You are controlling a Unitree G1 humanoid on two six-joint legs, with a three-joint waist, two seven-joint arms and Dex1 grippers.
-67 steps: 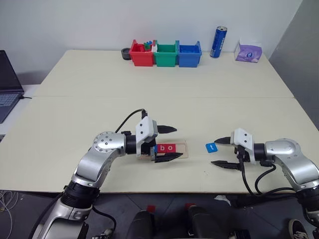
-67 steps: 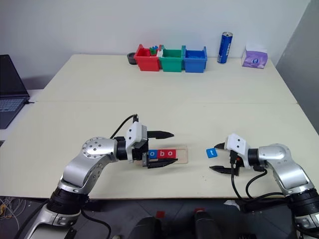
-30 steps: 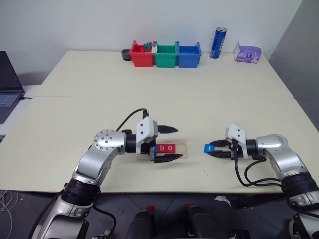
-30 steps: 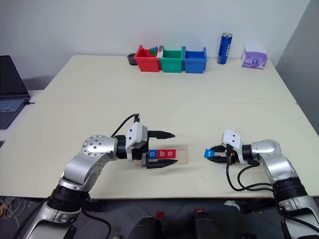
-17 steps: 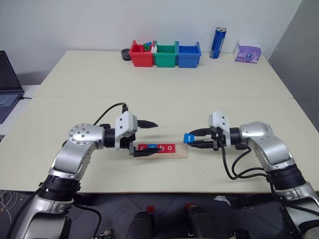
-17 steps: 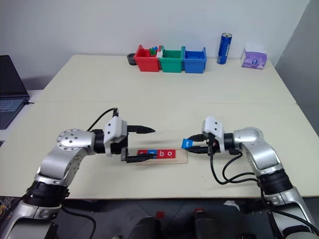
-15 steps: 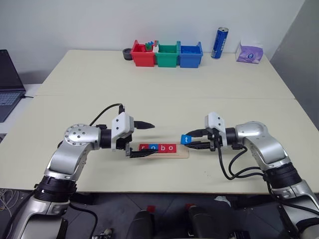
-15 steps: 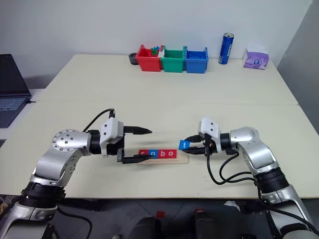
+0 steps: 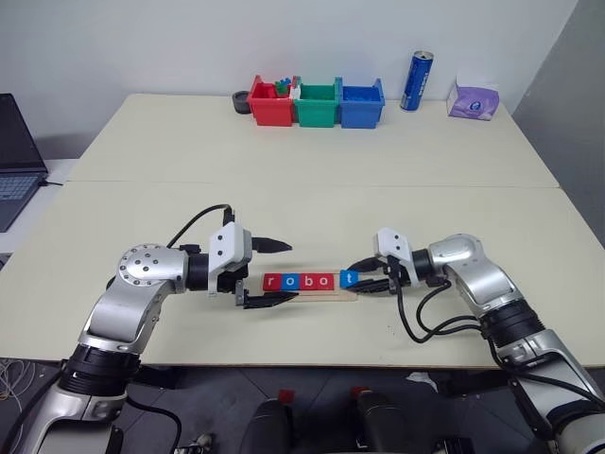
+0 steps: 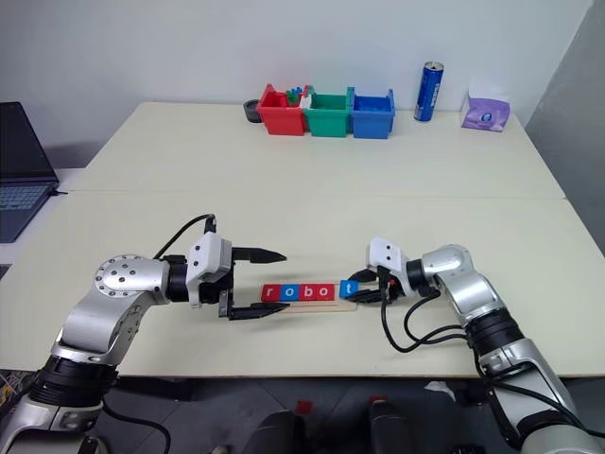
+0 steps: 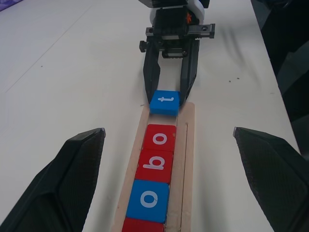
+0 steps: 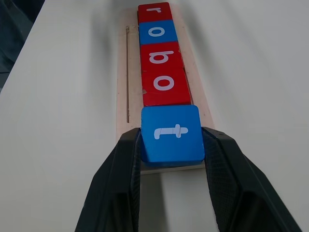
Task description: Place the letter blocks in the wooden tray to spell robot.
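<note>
My right gripper [image 12: 171, 145] pinches the blue square "t" tile [image 12: 171, 131] at the light-wood tray's [image 12: 123, 82] near end, while my left gripper [image 9: 274, 274] gapes wide.

A wide cream-coloured table [image 9: 312, 151], made of two tops joined along a seam, stands against a plain white wall [image 9: 189, 43]. A grey panel [image 9: 577, 85] rises at the right, and dark grey floor [image 9: 236, 397] shows below the near edge.
</note>
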